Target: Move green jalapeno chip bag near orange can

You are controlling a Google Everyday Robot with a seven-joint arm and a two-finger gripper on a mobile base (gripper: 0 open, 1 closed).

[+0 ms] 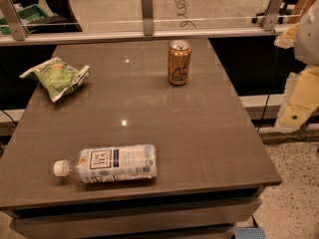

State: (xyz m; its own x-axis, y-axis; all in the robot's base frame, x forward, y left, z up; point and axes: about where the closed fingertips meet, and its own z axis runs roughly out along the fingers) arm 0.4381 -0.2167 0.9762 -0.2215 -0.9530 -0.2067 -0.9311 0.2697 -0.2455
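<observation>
— Where is the gripper sitting?

— The robot's pale cream gripper (296, 106) is hanging at the right edge, out past the table's side and well apart from everything. Whether its fingers are apart or together, I cannot tell.

— What is lying nearest it?

— The slim golden-orange metal can (179, 62) is standing upright toward the far edge of the glossy brown table (209, 133). The clear plastic white-capped bottle (110, 164) is lying on its side near the front. The small crinkled light-green foil chip bag (57, 77) is lying at the far left, well apart from the can.

— So which step is in hand?

— I'd judge the reach is not yet under way. The next move is asking for a long crossing to the bag, a grip on the loose foil, then a carry rightward beside the can without tipping it.
</observation>
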